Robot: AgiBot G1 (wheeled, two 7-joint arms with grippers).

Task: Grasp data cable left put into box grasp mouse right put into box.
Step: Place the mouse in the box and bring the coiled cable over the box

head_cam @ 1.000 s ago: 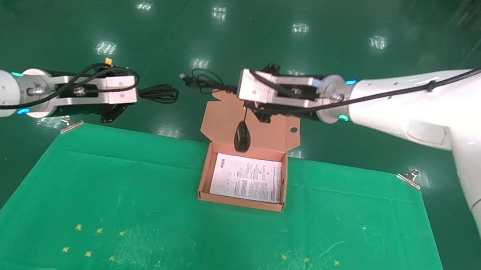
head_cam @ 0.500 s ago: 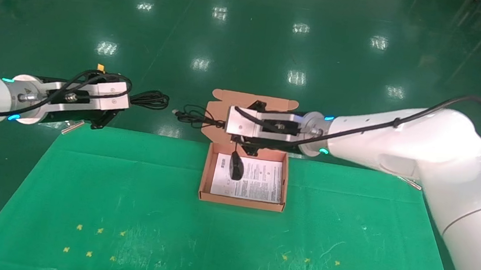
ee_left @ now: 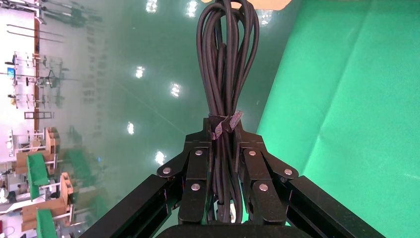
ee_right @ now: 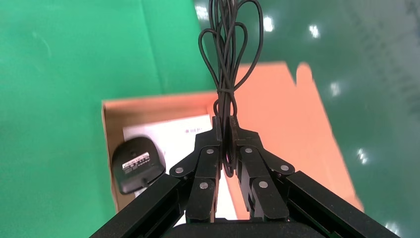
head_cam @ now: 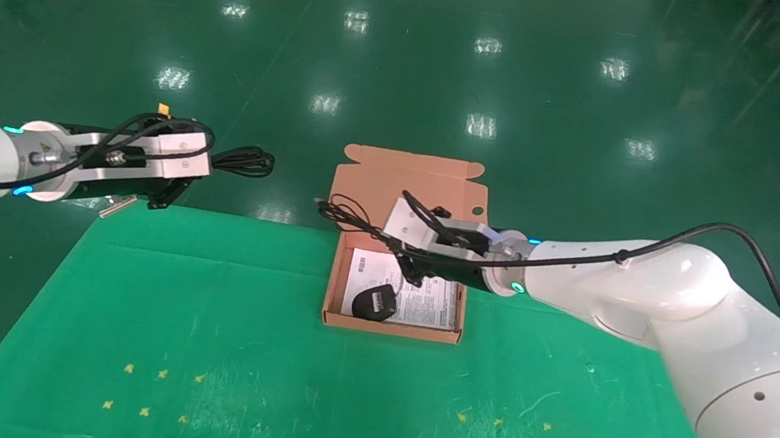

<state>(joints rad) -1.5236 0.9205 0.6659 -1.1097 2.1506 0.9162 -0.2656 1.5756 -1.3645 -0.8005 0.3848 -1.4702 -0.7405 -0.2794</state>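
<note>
Overhead, two grippers work. The right gripper (head_cam: 408, 267) hangs low over the box (head_cam: 333, 292), pinching the mouse's cord (head_cam: 347, 213) so the one mouse (head_cam: 374, 302) rests belly-up on the leaflet (head_cam: 435, 302) just below it; letting go would likely finish that half. The left gripper (head_cam: 182, 185) waits well apart, beyond the table (head_cam: 206, 344) edge.

Next, the left wrist view shows the left gripper clamped on the one data cable (ee_left: 225, 74) near its tie, loops reaching outward, ready to carry.

Finally, the right wrist view shows fingers (ee_right: 205, 158) pressed together on the cord bundle, mouse beside them inside the single box.
</note>
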